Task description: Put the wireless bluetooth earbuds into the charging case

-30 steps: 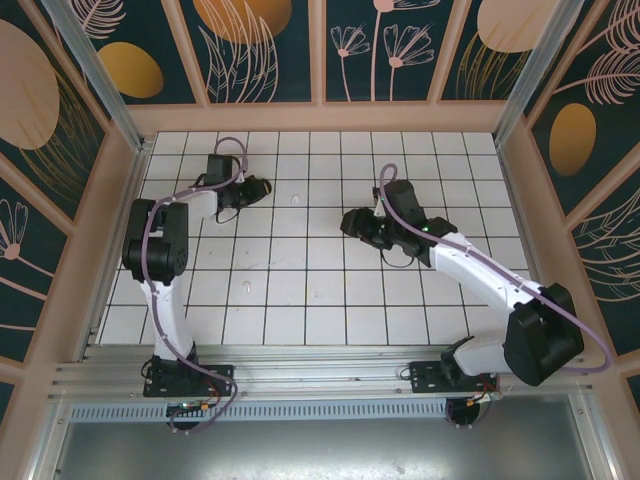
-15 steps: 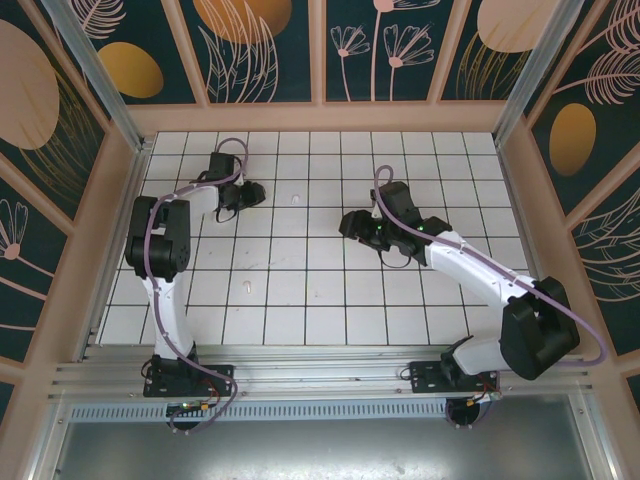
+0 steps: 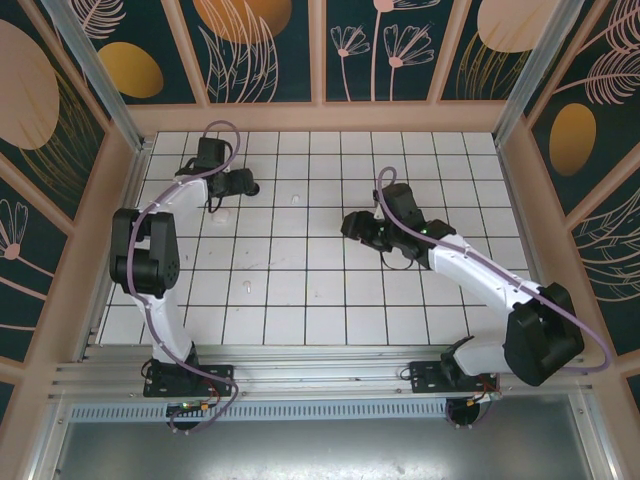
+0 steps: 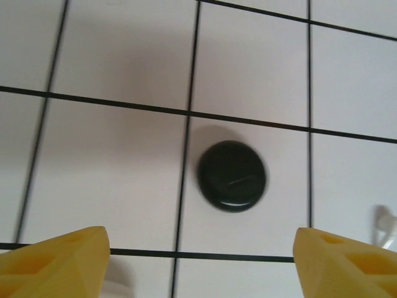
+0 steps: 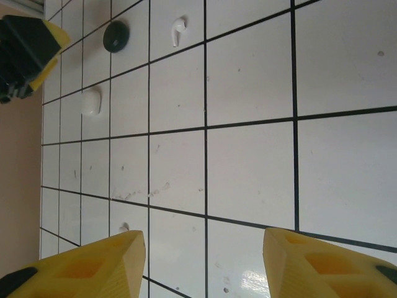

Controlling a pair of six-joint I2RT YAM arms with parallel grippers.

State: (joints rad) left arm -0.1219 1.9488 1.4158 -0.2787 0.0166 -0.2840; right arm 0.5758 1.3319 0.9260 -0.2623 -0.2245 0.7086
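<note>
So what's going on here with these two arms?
The left tool hangs open close to a round black puck on the white tiled table, holding nothing. The right tool is open and empty too, over bare tiles. A white earbud lies loose on the tiles near the puck, so no bud has been picked up yet.

The left arm (image 3: 165,315) and right arm (image 3: 470,265) are wearing white shells between bulky black joint housings. A mauve cable (image 3: 222,130) is trailing along each. The left fingers (image 4: 56,261) and right fingers (image 5: 80,267) are showing blocky yellow, hollowed faces.
</note>
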